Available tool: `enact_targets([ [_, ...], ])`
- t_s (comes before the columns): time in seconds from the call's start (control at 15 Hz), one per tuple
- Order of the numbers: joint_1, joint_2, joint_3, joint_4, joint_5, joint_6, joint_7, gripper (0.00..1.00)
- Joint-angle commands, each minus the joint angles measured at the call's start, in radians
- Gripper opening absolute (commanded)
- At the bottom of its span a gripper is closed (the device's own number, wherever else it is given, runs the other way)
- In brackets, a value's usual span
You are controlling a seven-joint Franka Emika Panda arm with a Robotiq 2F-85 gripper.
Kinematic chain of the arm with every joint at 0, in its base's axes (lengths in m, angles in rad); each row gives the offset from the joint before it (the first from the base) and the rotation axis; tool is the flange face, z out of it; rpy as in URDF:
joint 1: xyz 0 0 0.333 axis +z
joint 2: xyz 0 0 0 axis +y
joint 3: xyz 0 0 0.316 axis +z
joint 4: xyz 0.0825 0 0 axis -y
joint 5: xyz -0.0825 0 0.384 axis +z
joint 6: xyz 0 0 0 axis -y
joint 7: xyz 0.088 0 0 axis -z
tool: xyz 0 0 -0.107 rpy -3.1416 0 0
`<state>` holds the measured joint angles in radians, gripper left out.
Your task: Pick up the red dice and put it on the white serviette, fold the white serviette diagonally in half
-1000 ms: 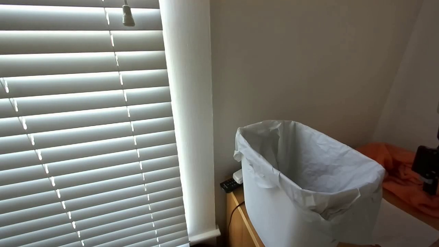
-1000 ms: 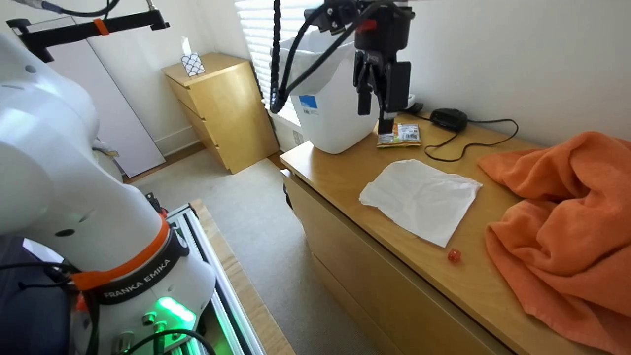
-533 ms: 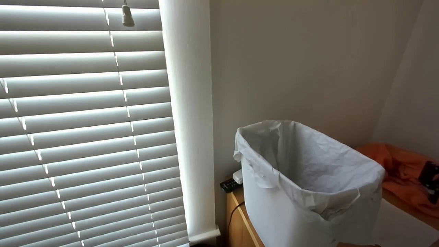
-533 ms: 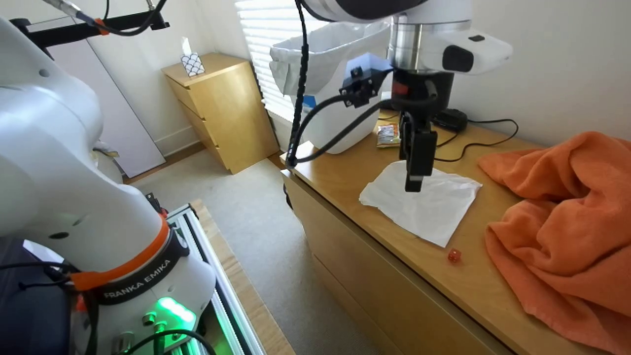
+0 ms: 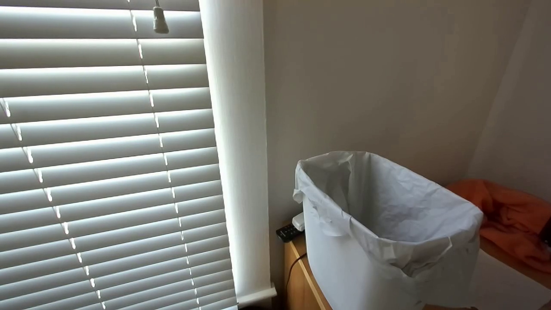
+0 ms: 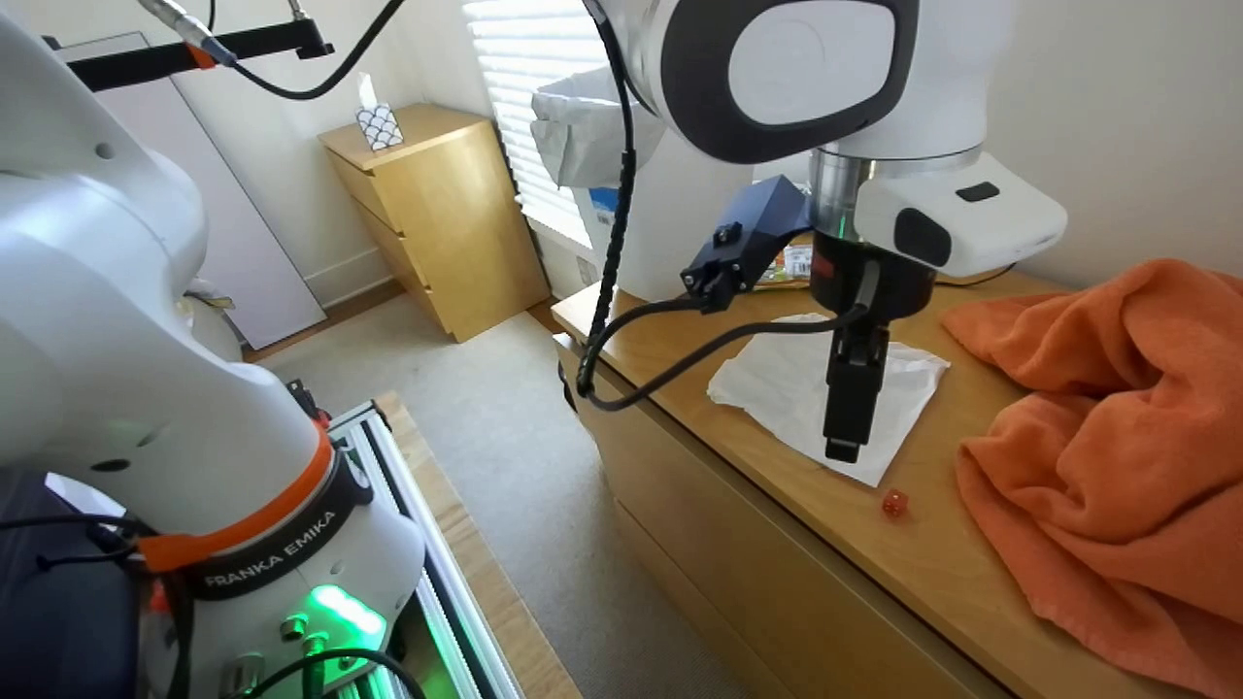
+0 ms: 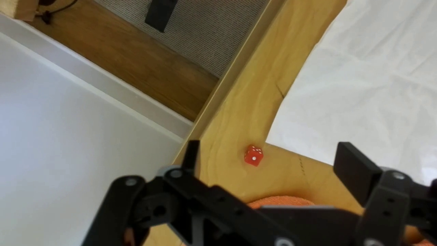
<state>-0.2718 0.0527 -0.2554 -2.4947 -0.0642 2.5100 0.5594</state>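
Note:
The small red die (image 6: pixel 894 503) rests on the wooden dresser top, just off the near corner of the white serviette (image 6: pixel 777 398). The serviette lies flat and slightly creased. In the wrist view the die (image 7: pixel 253 155) shows white dots and sits beside the serviette's (image 7: pixel 358 95) corner, apart from it. My gripper (image 6: pixel 841 451) hangs pointing down above the serviette's near part, short of the die. In the wrist view my gripper (image 7: pixel 268 142) is open and empty, its fingers wide apart, with the die in view between them, nearer the left finger.
An orange towel (image 6: pixel 1117 456) lies heaped beside the die; it also shows in an exterior view (image 5: pixel 508 215). A lined white bin (image 5: pixel 366 267) stands at the dresser's far end, near a snack packet (image 6: pixel 798 260). The dresser's edge (image 7: pixel 218 102) runs close by the die.
The arm has come down and moved from near the bin and packet, over the serviette, toward the die. The die, serviette and towel have not moved.

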Motion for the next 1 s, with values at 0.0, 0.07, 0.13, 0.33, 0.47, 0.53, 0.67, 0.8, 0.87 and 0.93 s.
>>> enact_targets([
  [0.0, 0.011, 0.0, -0.011, 0.001, 0.002, -0.002, 0.003, 1.0],
  [0.07, 0.011, 0.0, -0.01, 0.002, 0.002, -0.002, 0.005, 1.0],
  [0.13, 0.01, 0.017, -0.012, 0.006, 0.005, 0.015, 0.021, 1.0],
  [0.33, 0.013, 0.054, -0.012, 0.01, 0.012, 0.047, 0.037, 1.0],
  [0.47, 0.015, 0.086, -0.014, 0.012, 0.04, 0.091, 0.038, 1.0],
  [0.53, 0.015, 0.103, -0.015, 0.016, 0.063, 0.106, 0.036, 1.0],
  [0.67, 0.016, 0.139, -0.021, 0.018, 0.1, 0.149, 0.043, 1.0],
  [0.8, 0.016, 0.171, -0.026, 0.024, 0.15, 0.176, 0.051, 1.0],
  [0.87, 0.016, 0.185, -0.028, 0.03, 0.174, 0.177, 0.053, 1.0],
  [0.93, 0.016, 0.2, -0.029, 0.036, 0.197, 0.182, 0.05, 1.0],
])
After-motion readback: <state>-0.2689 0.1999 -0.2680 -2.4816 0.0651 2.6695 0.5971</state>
